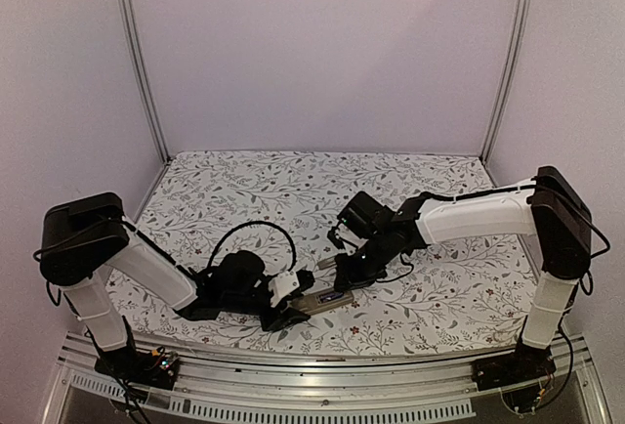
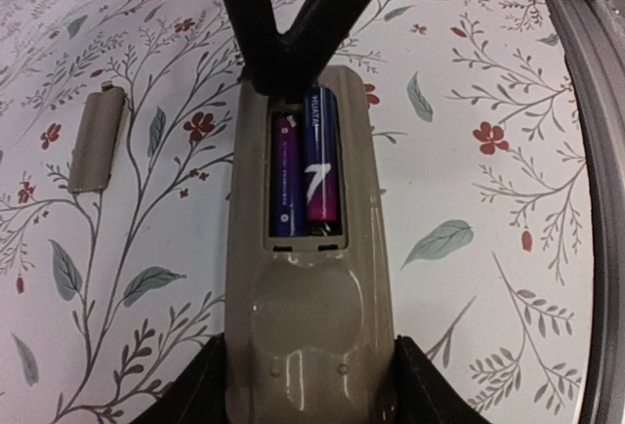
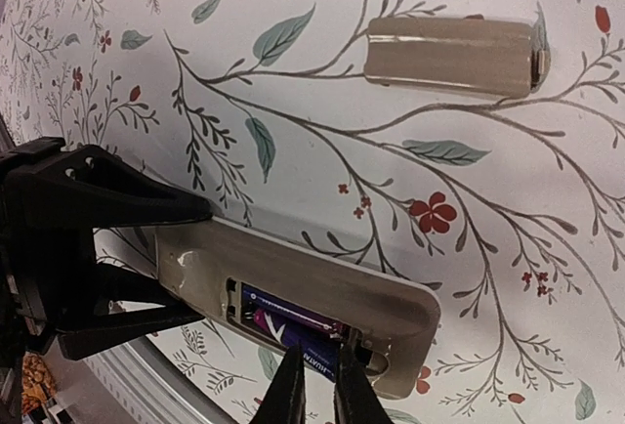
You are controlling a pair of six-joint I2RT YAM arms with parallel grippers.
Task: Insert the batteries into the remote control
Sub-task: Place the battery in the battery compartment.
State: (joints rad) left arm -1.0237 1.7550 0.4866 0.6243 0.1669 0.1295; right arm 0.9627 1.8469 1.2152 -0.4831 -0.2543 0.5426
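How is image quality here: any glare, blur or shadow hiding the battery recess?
Top external view: evenly lit, but the remote control is small and dim. Left wrist view: sharp on the batteries, label lettering visible, rail at the right edge bowed. Right wrist view: clear, soft sheen on the grey cover; the right gripper is a dark silhouette over the recess's end.

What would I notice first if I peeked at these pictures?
The purple and blue batteries jump out, lying side by side in the open back of the remote control near the table's front edge. The left gripper clamps one end of it while the right gripper, fingertips nearly closed, pokes at the batteries' other end. The little grey cover lies alone on the flowery cloth.
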